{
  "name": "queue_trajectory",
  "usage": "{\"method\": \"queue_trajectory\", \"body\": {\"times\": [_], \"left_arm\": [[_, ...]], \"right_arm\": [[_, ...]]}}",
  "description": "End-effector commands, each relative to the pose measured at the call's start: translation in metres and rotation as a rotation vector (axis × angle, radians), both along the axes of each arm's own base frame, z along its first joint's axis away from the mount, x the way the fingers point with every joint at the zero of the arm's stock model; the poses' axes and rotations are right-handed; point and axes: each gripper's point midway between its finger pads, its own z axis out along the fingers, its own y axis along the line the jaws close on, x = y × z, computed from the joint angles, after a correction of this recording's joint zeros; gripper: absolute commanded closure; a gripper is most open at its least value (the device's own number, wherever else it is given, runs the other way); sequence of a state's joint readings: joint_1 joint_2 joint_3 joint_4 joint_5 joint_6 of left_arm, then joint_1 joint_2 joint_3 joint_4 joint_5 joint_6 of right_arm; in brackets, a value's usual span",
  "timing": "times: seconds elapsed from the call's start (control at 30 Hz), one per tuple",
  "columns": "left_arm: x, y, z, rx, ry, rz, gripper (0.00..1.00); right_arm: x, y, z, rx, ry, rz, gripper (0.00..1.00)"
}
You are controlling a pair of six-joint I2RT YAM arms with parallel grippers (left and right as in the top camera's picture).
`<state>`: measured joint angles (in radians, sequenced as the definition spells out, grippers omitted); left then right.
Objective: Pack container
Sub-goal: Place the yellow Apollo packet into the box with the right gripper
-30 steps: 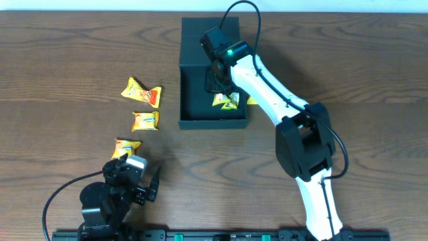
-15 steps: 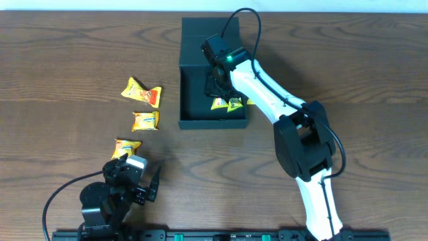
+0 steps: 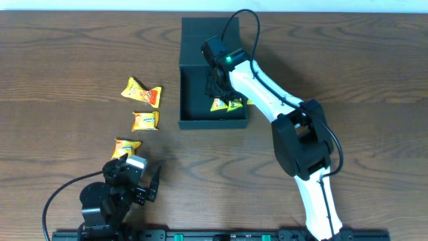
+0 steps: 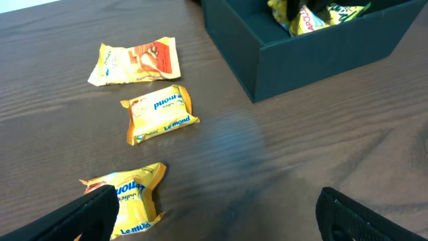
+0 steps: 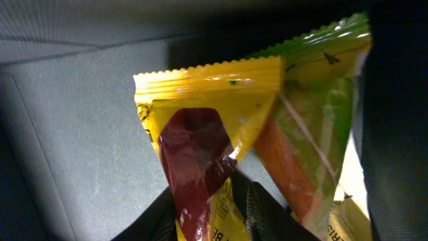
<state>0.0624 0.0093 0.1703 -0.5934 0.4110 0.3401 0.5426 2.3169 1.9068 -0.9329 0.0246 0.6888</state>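
Since right pincer point(image 3: 215, 86) reaches down inside container point(image 3: 210, 124), tips hidden from above. Yellow packet point(image 5: 214, 107) between them, clamped or loose: cannot tell. Green packet point(image 5: 321, 100) behind, cut off by frame edge. Container mid-counter point(image 3: 67, 53), lid open. Left pincer point(image 4: 217, 211) wide apart, empty, near three loose packets point(image 3: 145, 121).

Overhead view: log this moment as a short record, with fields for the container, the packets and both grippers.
container: dark green box, lid flap open, on the wooden table
packets inside: at least two, one yellow and one green, toward the box's right side
packets outside: three yellow ones on the table, left of the box, and one right of it
left gripper: open, empty, raised beside the nearest packet
right gripper: down inside the container at the packets; grip unclear
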Motion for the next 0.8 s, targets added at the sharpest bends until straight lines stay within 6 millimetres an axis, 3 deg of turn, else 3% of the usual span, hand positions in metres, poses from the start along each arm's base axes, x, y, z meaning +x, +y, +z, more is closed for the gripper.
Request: {"method": "queue_trajectory", "body": {"times": [0.0, 0.03, 0.23, 0.53, 0.57, 0.7, 0.77], "left_arm": [[0.0, 0.0, -0.003, -0.002, 0.003, 0.0, 0.05], [0.0, 0.0, -0.003, -0.002, 0.003, 0.001, 0.05], [0.0, 0.0, -0.003, -0.002, 0.003, 0.001, 0.05], [0.0, 0.0, -0.003, -0.002, 0.003, 0.0, 0.05], [0.0, 0.0, -0.003, -0.002, 0.003, 0.0, 0.05], [0.0, 0.0, -0.003, -0.002, 0.003, 0.0, 0.05], [0.0, 0.0, -0.003, -0.002, 0.003, 0.0, 0.05]], "right_arm": [[0.0, -0.006, -0.01, -0.04, 0.001, -0.012, 0.53], [0.0, -0.006, -0.01, -0.04, 0.001, -0.012, 0.49], [0.007, -0.002, -0.003, -0.031, -0.026, 0.014, 0.49], [0.033, -0.005, 0.045, -0.078, -0.136, 0.026, 0.47], [0.034, -0.004, 0.052, -0.077, -0.142, 0.035, 0.51], [0.035, 0.006, 0.067, -0.067, -0.163, 0.115, 0.96], [0.029, 0.016, 0.066, -0.044, -0.148, 0.182, 0.98]]}}
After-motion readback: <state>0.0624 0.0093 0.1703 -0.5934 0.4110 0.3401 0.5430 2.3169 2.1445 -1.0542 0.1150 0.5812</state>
